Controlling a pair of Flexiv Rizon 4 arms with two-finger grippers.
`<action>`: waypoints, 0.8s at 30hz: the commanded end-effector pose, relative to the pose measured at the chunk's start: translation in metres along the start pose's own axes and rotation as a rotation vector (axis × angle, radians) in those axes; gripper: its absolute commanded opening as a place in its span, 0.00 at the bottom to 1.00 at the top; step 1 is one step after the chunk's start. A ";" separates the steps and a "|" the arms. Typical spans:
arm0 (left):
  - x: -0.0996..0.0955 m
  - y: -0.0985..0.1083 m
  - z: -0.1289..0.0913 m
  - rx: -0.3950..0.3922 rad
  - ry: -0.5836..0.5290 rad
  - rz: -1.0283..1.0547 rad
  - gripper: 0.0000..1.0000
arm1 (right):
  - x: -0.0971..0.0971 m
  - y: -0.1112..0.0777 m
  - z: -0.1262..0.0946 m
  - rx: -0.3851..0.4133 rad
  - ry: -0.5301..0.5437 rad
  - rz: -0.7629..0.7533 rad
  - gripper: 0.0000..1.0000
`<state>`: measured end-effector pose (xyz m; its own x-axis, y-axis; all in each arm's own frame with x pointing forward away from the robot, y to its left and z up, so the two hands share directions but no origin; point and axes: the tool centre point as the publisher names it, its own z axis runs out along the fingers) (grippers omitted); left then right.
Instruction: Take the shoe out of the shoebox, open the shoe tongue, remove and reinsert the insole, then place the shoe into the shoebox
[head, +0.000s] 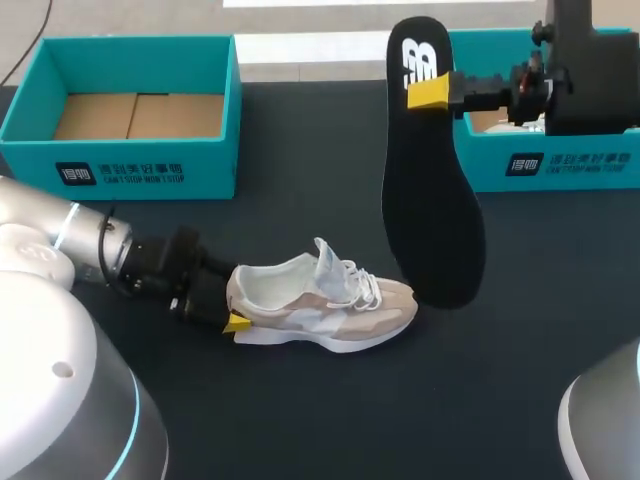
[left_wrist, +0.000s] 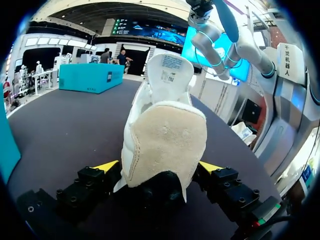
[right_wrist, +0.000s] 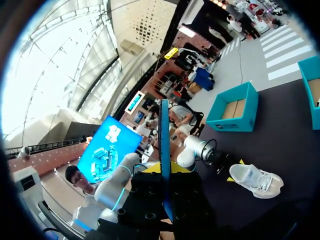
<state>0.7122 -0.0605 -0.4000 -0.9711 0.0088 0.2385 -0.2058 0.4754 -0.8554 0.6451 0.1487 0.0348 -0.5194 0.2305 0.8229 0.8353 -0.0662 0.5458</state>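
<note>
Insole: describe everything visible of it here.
The insole is black, thin and flat, foot-shaped, with a white logo at its heel end. It is out of the sneaker and held in the air by the right pincer, which clamps its heel end. The toe end hangs down near the sneaker's toe. The right wrist view shows it edge-on between the fingers.

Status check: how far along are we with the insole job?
Done: shoe is out on the table, tongue raised, insole removed. In hand: right gripper holds the insole aloft; left gripper clamps the heel. Left: reinsert insole, return shoe to shoebox.
</note>
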 end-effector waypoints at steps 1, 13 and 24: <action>0.005 -0.003 -0.006 -0.025 -0.005 -0.005 1.00 | 0.000 0.001 0.004 0.001 -0.003 0.002 0.00; 0.007 0.000 -0.031 -0.112 -0.044 -0.020 1.00 | 0.000 0.001 0.004 0.001 -0.003 0.002 0.00; 0.015 -0.023 -0.060 -0.245 -0.035 -0.062 1.00 | 0.000 0.001 0.004 0.001 -0.003 0.002 0.00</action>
<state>0.7120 -0.0226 -0.3623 -0.9621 -0.0535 0.2674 -0.2380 0.6438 -0.7273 0.6449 0.1486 0.0348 -0.5194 0.2312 0.8227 0.8352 -0.0660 0.5459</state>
